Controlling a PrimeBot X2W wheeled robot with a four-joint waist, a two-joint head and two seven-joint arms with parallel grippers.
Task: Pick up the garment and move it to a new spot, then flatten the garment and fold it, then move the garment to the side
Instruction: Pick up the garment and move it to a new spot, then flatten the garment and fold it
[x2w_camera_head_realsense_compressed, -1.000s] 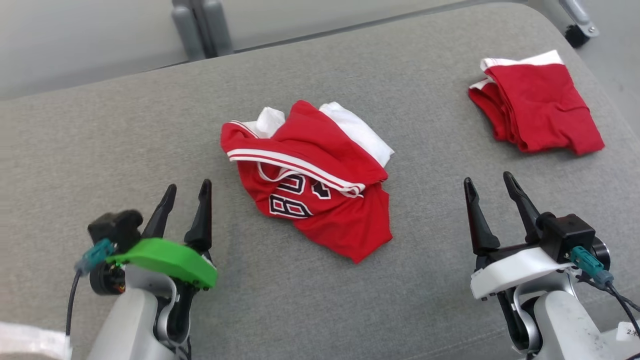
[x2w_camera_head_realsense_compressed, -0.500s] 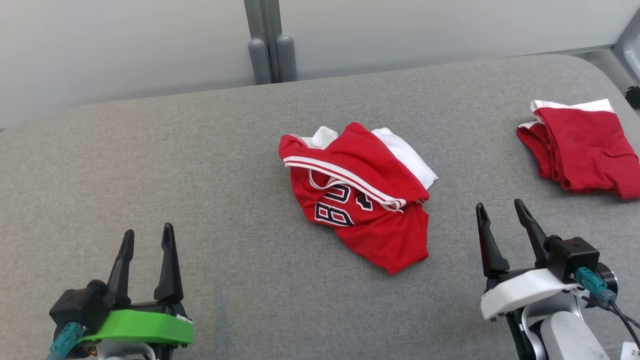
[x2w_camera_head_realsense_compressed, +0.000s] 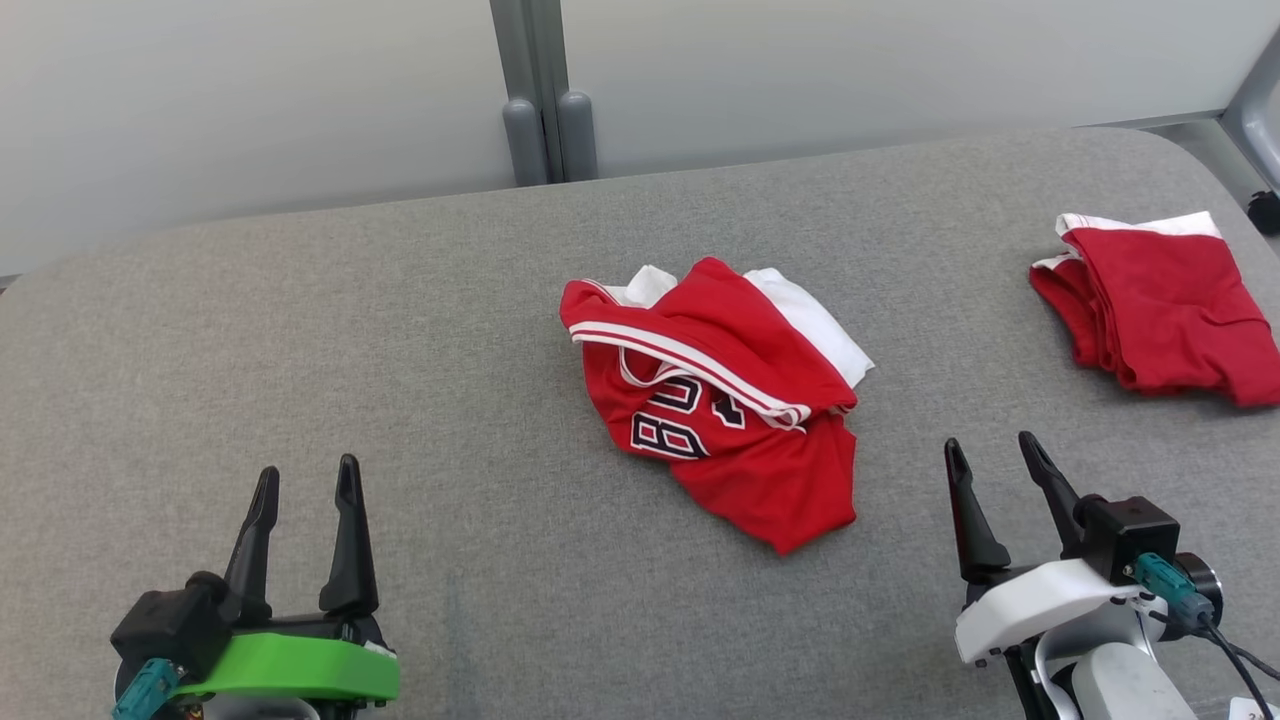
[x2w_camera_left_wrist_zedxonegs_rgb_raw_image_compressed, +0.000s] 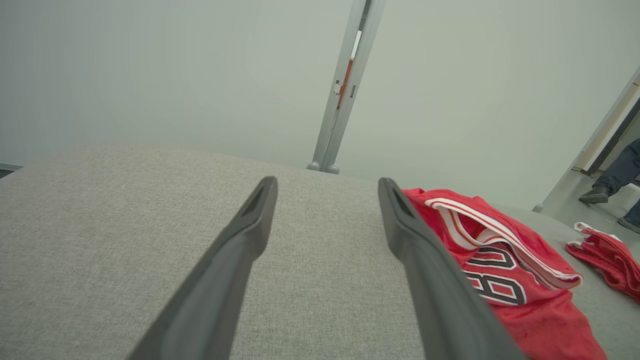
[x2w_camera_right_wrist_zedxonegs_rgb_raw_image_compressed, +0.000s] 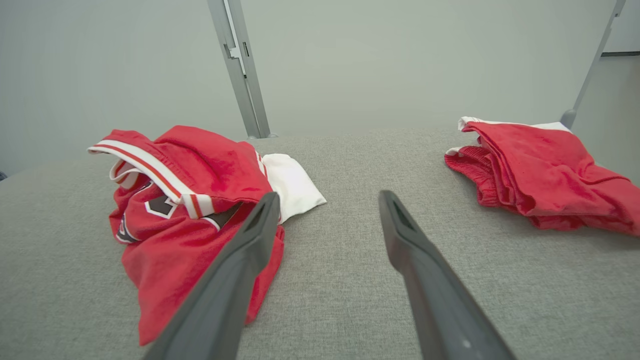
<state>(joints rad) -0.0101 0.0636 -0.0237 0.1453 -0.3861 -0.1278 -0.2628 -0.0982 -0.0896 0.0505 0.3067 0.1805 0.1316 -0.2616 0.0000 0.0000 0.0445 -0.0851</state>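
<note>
A crumpled red garment (x2w_camera_head_realsense_compressed: 740, 420) with white trim and black numerals lies in a heap at the middle of the grey padded surface (x2w_camera_head_realsense_compressed: 450, 330). It also shows at the right of the left wrist view as the garment (x2w_camera_left_wrist_zedxonegs_rgb_raw_image_compressed: 505, 260) and at the left of the right wrist view as the garment (x2w_camera_right_wrist_zedxonegs_rgb_raw_image_compressed: 190, 200). My left gripper (x2w_camera_head_realsense_compressed: 305, 485) stands open near the front left, well apart from it. My right gripper (x2w_camera_head_realsense_compressed: 990, 455) stands open at the front right, a short way right of the heap. Neither holds anything.
A second red garment (x2w_camera_head_realsense_compressed: 1160, 305) lies folded at the far right of the surface, also seen as the folded garment (x2w_camera_right_wrist_zedxonegs_rgb_raw_image_compressed: 540, 175). A grey post (x2w_camera_head_realsense_compressed: 545, 95) and pale wall stand behind. A person's feet (x2w_camera_left_wrist_zedxonegs_rgb_raw_image_compressed: 607, 192) show beyond the right edge.
The head camera has tilted up and shifted, so more of the wall and post now shows. Both grippers sit lower in the picture and stay open. The garments lie as before.
</note>
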